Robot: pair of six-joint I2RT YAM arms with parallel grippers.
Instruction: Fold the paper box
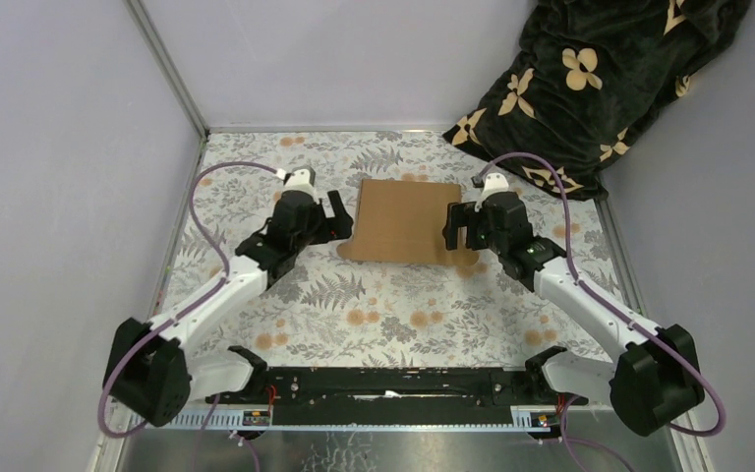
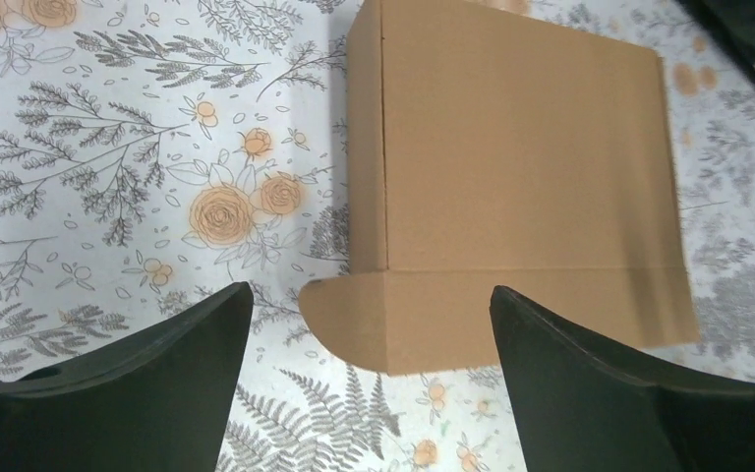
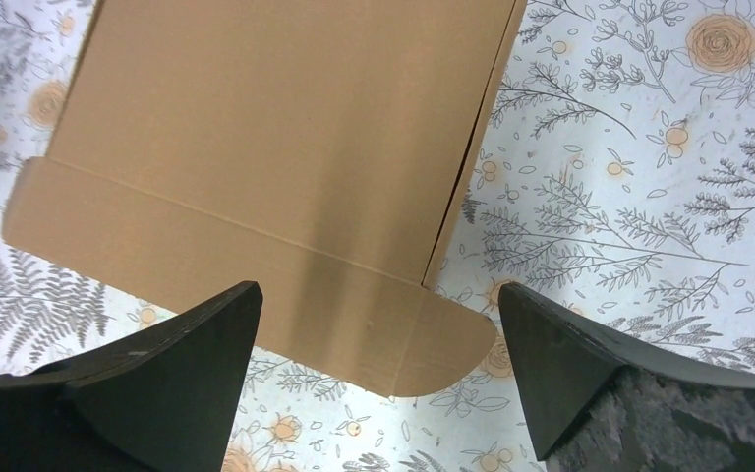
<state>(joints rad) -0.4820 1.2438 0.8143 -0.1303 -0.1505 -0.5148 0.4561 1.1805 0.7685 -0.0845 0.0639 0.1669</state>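
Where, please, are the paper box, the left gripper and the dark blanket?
paper box [image 1: 408, 218]: top view, centre of its flat brown panel.
left gripper [image 1: 342, 218]: top view, midway between its open fingertips.
dark blanket [image 1: 600, 88]: top view, middle of the fabric.

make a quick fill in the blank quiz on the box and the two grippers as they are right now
1. The paper box is made of plain brown ____.
2. The left gripper and the right gripper both have their jaws ____.
3. On the floral tablecloth, the box lies ____ the two grippers.
4. The dark blanket with gold flowers is heaped in the far ____ corner.

Missing words: cardboard; open; between; right
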